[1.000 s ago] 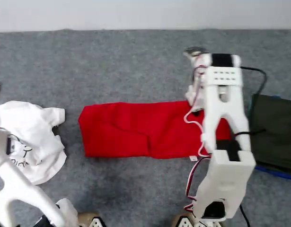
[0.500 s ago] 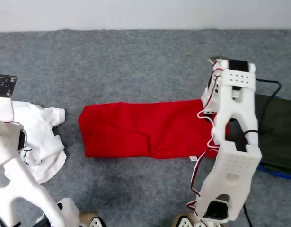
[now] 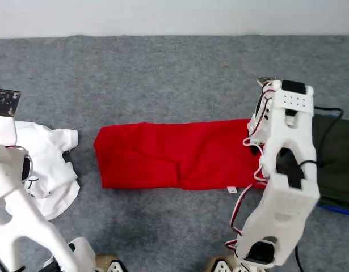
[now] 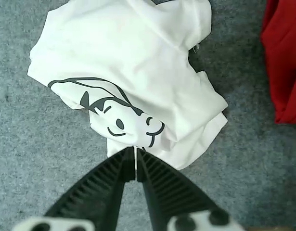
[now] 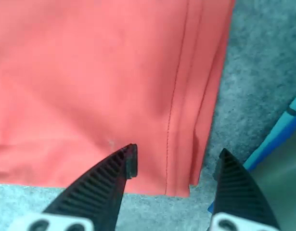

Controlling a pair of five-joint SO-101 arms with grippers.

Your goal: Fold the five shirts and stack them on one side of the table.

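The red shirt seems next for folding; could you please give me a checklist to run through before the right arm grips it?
1. Is the right gripper open? Ok, its jaws are spread wide.
2. Does the red shirt lie flat? Ok, it forms a long band.
3. Is the stitched hem between the jaws? Ok, judging by the right wrist view.
4. Are the dark shirt and the blue strip clear of the grip? Cannot tell. The strip lies close to one finger, with bare carpet between it and the red cloth.
5. Is the left gripper out of the way? Ok, it is shut at the white shirt. Whether it pinches cloth: cannot tell.
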